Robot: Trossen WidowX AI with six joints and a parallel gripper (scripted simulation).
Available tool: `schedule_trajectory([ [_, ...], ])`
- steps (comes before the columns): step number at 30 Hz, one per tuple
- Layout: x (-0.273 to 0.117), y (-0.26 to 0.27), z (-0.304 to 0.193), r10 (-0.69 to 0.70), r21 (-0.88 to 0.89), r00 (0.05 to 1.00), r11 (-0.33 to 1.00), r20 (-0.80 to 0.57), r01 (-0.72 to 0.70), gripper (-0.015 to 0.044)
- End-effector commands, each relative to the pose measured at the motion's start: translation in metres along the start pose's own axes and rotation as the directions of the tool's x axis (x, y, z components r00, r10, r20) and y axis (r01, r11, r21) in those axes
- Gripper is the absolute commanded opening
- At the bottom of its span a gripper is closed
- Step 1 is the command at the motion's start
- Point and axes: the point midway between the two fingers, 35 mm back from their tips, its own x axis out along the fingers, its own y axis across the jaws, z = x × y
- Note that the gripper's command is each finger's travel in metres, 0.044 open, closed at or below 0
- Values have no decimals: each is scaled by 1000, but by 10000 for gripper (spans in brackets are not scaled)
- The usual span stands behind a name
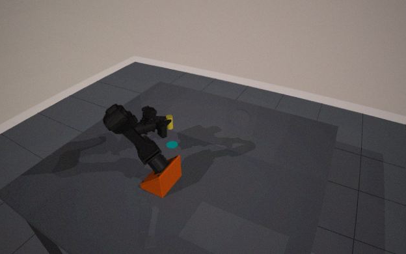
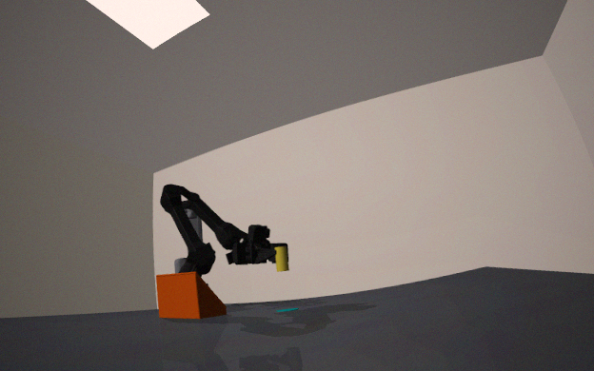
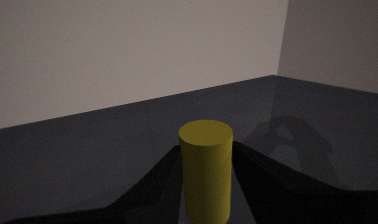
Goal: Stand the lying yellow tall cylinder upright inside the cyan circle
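The yellow tall cylinder (image 1: 170, 122) (image 2: 282, 259) (image 3: 207, 175) is held in the air, nearly upright, well above the table. My gripper (image 1: 168, 124) (image 2: 281, 256) (image 3: 205, 149) is shut on it, a finger on each side, and reaches out roughly level. The cyan circle (image 1: 172, 144) (image 2: 287, 310) lies flat on the table, below the cylinder in the exterior view. It is not visible in the wrist view. Nothing shows under the cylinder's lower end, which hangs free.
The orange base block (image 1: 167, 181) (image 2: 178, 296) carries the black arm and stands close to the cyan circle. The dark table (image 1: 270, 169) bears shadows of the arm around and beyond the circle. Pale walls stand behind the table.
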Motion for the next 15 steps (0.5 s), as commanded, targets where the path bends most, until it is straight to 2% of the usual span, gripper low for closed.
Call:
schedule_trajectory([
  [1, 2, 0, -7, -7, -3, 1000, 1000, 0, 7, 105],
  [15, 6, 2, -39, -14, -1, 1000, 1000, -5, 14, 105],
])
